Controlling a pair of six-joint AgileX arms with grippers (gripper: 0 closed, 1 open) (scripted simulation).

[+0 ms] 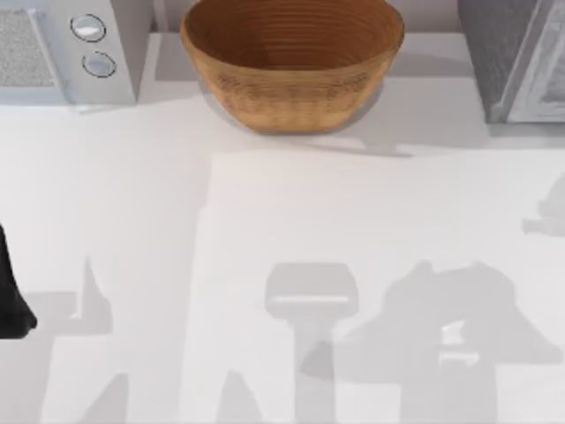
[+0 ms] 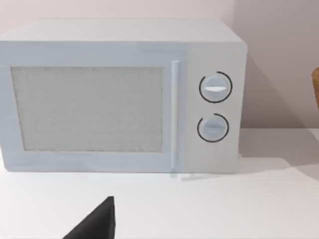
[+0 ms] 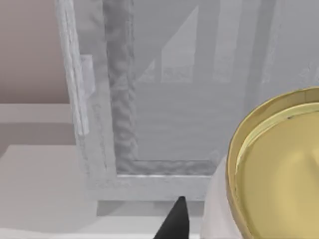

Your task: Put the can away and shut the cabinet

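Right wrist view puts the can (image 3: pixel 279 169), gold rim up, close against the right gripper's dark fingertip (image 3: pixel 174 221) before the closed cabinet (image 3: pixel 149 124), though whether those jaws clamp it I cannot tell, while the left arm (image 1: pixel 11 291) sits parked at the table's (image 1: pixel 132 221) left edge facing the microwave (image 2: pixel 119 94) beside the wicker basket (image 1: pixel 291 62).

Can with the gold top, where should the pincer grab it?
Probably hold the can by its round white wall, below the gold rim, coming from the side. The top is flat with only a thin rim, so there is nothing to pinch, while the wall offers two opposite sides. The right pincer is close beside it, facing the cabinet. The left pincer is parked at the table's left edge.
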